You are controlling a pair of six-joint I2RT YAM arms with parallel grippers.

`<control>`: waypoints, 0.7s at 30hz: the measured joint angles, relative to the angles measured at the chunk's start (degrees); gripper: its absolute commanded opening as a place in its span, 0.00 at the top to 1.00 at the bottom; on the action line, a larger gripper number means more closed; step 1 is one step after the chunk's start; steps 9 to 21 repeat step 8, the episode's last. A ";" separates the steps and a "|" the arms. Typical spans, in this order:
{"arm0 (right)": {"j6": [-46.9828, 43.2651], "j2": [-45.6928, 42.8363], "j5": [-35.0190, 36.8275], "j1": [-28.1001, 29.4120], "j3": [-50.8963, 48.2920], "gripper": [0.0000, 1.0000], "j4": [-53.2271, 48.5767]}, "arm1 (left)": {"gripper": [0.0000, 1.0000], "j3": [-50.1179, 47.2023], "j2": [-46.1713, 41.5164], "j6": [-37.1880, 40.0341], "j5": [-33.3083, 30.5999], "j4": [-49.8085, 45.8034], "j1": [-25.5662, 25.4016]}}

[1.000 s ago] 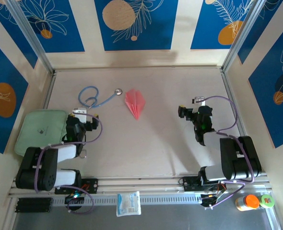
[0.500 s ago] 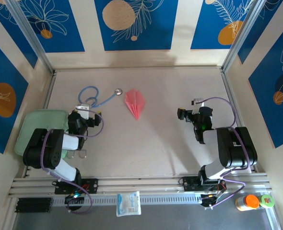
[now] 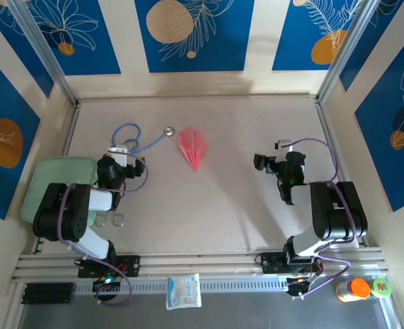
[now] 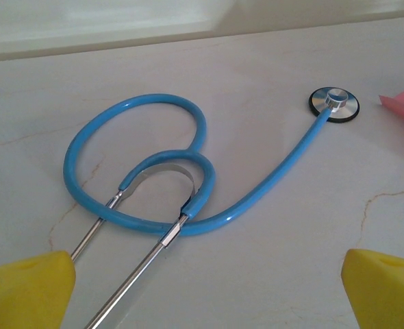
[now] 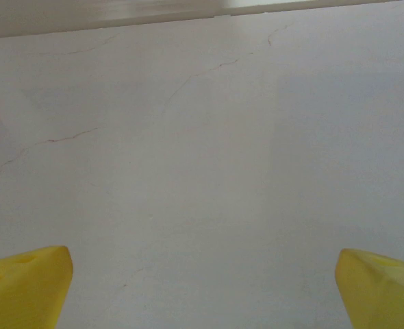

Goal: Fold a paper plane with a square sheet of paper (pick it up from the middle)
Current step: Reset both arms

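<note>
Both arms were held above the table. The left pincer (image 4: 205,288) and right pincer (image 5: 202,284) gaped apart, empty. The pointed salmon-pink paper plane (image 3: 192,147) looked finished, so next they only needed to rest.

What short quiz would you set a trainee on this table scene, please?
1. True or false: the paper plane lies on the table, apart from both grippers.
2. What lies just ahead of the left gripper? A) a blue stethoscope; B) a white packet; C) an orange bottle.
3. Fill in the missing word: the left gripper and the right gripper both have their jaws ____, with nothing between them.

Key: 1 true; 2 A; 3 open.
</note>
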 measured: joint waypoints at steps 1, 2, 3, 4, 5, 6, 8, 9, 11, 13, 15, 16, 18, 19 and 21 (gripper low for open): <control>0.00 0.00 -0.02 0.00 0.00 0.01 -0.02 | 0.01 0.00 0.00 0.02 0.00 -0.20 0.00; 0.00 0.00 -0.02 0.00 0.00 0.01 0.00 | 0.00 0.00 0.00 0.02 0.00 -0.26 0.00; 0.00 0.00 -0.02 0.00 0.00 0.01 0.00 | 0.01 0.00 0.00 0.02 0.00 -0.39 0.00; 0.00 0.00 -0.02 0.00 0.00 0.01 0.00 | 0.01 0.02 0.00 0.02 0.00 -0.61 0.00; 0.00 0.00 -0.02 0.00 0.00 0.01 -0.02 | 0.01 0.07 0.00 0.02 0.00 -0.76 0.00; 0.00 0.00 -0.02 0.00 0.00 0.01 -0.02 | 0.01 0.09 0.02 0.02 0.00 -0.92 0.00; 0.00 0.00 -0.02 0.00 0.00 0.01 0.00 | 0.01 0.09 0.02 0.02 0.00 -1.07 0.00; 0.00 0.00 -0.02 0.00 0.00 0.01 0.00 | 0.01 0.09 0.02 0.02 0.00 -1.07 0.00; 0.00 0.00 -0.02 0.00 0.00 0.01 0.00 | 0.01 0.09 0.02 0.02 0.00 -1.07 0.00; 0.00 0.00 -0.02 0.00 0.00 0.01 0.00 | 0.01 0.09 0.02 0.02 0.00 -1.07 0.00; 0.00 0.00 -0.02 0.00 0.00 0.01 0.00 | 0.01 0.09 0.02 0.02 0.00 -1.07 0.00; 0.00 0.00 -0.02 0.00 0.00 0.01 0.00 | 0.01 0.09 0.02 0.02 0.00 -1.07 0.00; 0.00 0.00 -0.02 0.00 0.00 0.01 0.00 | 0.01 0.09 0.02 0.02 0.00 -1.07 0.00; 0.00 0.00 -0.02 0.00 0.00 0.01 0.00 | 0.01 0.09 0.02 0.02 0.00 -1.07 0.00; 0.00 0.00 -0.02 0.00 0.00 0.01 0.00 | 0.01 0.09 0.02 0.02 0.00 -1.07 0.00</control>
